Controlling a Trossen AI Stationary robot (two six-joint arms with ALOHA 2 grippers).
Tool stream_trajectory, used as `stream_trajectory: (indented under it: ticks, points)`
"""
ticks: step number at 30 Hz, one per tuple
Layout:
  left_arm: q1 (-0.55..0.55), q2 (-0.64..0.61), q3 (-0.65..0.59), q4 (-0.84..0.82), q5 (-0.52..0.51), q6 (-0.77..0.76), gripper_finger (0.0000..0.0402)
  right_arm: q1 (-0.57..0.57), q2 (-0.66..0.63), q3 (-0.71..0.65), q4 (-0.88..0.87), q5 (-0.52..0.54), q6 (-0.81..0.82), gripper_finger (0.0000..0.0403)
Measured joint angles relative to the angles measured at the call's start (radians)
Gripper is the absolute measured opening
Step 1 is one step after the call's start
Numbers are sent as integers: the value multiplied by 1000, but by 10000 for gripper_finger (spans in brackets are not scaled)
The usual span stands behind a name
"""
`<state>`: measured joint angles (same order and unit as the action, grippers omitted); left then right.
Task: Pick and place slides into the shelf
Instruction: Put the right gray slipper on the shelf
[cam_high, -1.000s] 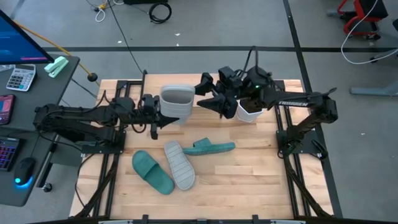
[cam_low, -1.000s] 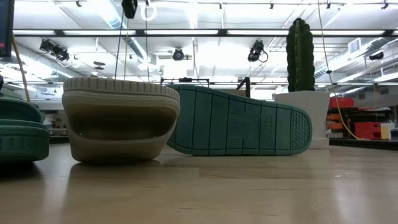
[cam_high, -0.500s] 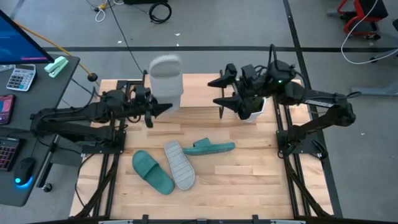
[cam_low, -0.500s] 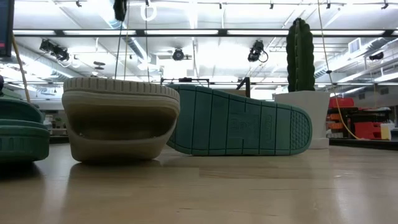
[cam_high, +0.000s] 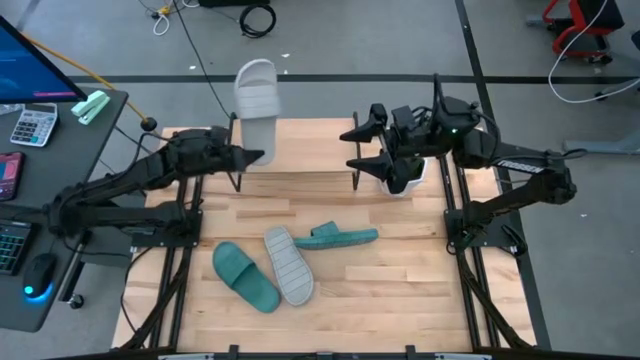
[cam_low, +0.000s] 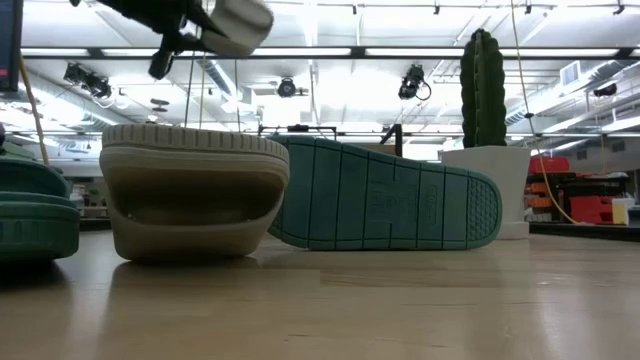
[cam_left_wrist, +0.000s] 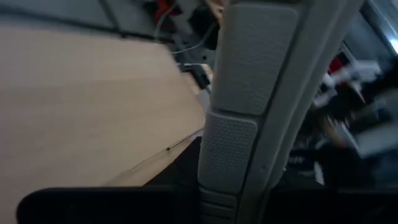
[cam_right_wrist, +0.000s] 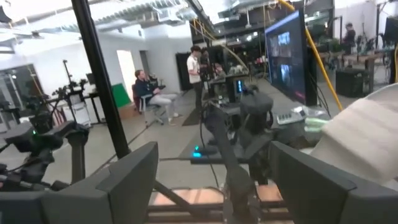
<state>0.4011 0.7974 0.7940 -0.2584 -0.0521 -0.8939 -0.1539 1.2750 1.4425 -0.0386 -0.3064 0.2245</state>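
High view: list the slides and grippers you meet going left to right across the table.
teal slide lying flat → left gripper, shut on the pale slide held up → pale slide lying sole-up → teal slide on its edge → right gripper, open and empty.

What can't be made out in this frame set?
- Left gripper contact on the pale slide: high view too small; left wrist view is partly filled by the sole.
- Teal slides: low view cuts one at the edge; the pale one hides part of the other.
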Motion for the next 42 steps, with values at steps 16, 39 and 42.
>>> stream_trajectory:
  ticks: [16,39,42]
  points:
    - [179,0,0,-349,168,-118,79,0,40,-1,-47,0,-19,307]
    - [283,133,0,-355,216,-4,81,0,43,-1,-82,0,-37,305]
    - [284,156,0,-351,217,2,86,0,43,-1,-82,0,-36,305]
